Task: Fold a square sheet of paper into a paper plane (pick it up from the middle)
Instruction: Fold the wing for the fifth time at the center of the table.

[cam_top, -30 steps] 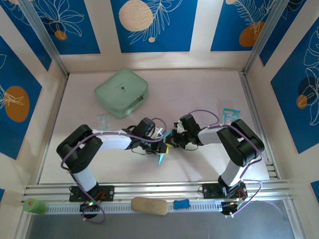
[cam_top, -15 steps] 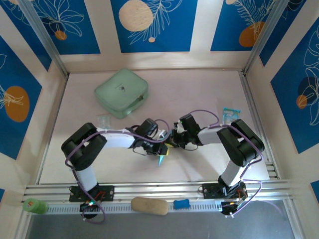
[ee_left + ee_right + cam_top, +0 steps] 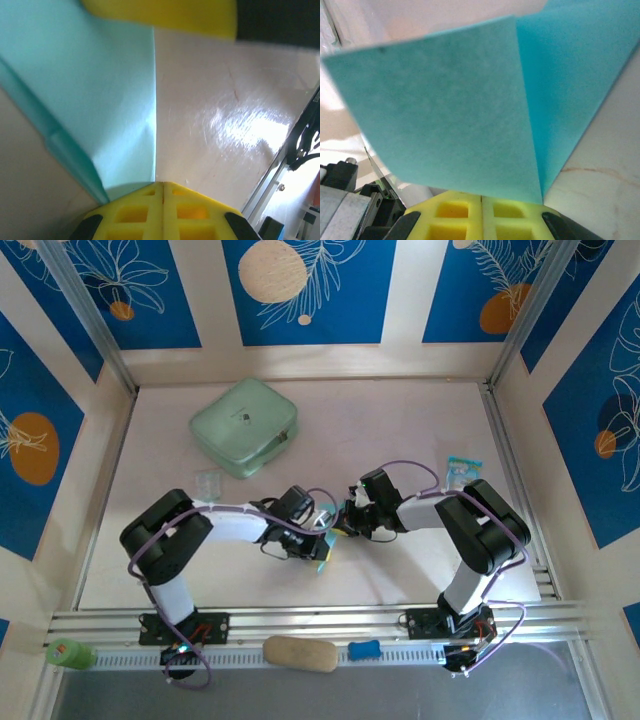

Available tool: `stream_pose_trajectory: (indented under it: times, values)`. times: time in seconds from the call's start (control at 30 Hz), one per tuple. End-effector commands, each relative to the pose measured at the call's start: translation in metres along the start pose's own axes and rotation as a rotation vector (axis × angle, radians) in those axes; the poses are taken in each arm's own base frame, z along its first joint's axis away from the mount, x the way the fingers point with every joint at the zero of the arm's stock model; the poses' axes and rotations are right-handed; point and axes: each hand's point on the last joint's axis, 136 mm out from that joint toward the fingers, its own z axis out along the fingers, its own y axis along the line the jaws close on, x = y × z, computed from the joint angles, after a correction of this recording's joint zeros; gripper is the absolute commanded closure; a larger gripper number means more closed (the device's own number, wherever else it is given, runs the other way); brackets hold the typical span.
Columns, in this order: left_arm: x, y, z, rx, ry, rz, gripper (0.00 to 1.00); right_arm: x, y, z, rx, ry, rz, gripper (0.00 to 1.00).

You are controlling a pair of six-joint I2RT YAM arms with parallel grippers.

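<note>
Mid-table, just ahead of the arm bases, the two grippers meet nose to nose on the creased cyan sheet [image 3: 324,553]. The left gripper [image 3: 162,186] has its yellow fingers pressed together on the sheet's edge, and the right gripper [image 3: 481,198] is likewise clamped tight where two layers meet at a fold. Farther back on the table [image 3: 400,420], a printed packet [image 3: 463,468] lies to the right and a mint case [image 3: 245,426] sits at the far left.
</note>
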Motion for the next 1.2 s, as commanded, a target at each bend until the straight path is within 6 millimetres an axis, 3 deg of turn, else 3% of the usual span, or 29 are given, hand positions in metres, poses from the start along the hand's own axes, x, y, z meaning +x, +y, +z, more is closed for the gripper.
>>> stream_pose_trajectory:
  times: [0.0, 0.2, 0.4, 0.53, 0.8, 0.97, 1.07, 1.17]
  values:
    - [0.041, 0.02, -0.001, -0.084, 0.104, -0.04, 0.97, 0.012, -0.053, 0.007, 0.187, 0.011, 0.105, 0.95]
    - [0.054, 0.02, -0.007, -0.122, 0.117, -0.023, 0.98, 0.011, -0.052, 0.006, 0.187, 0.009, 0.106, 0.95]
    - [0.067, 0.034, -0.017, -0.229, 0.129, 0.007, 0.99, 0.012, -0.051, 0.005, 0.186, 0.009, 0.106, 0.95]
    - [0.068, 0.026, -0.023, -0.215, 0.126, 0.039, 0.99, 0.012, -0.051, 0.006, 0.187, 0.008, 0.103, 0.95]
    - [0.021, -0.027, -0.049, -0.099, -0.091, 0.126, 0.98, 0.013, -0.052, 0.005, 0.191, 0.007, 0.104, 0.95]
    - [-0.012, -0.059, -0.037, 0.029, -0.122, 0.129, 0.96, 0.014, -0.052, 0.004, 0.191, 0.005, 0.108, 0.95]
    - [-0.026, -0.056, -0.021, 0.015, -0.107, 0.107, 0.96, 0.013, -0.052, 0.004, 0.191, 0.003, 0.106, 0.95]
    - [-0.023, -0.039, -0.005, -0.037, -0.05, 0.064, 0.97, 0.015, -0.052, 0.003, 0.191, 0.005, 0.106, 0.95]
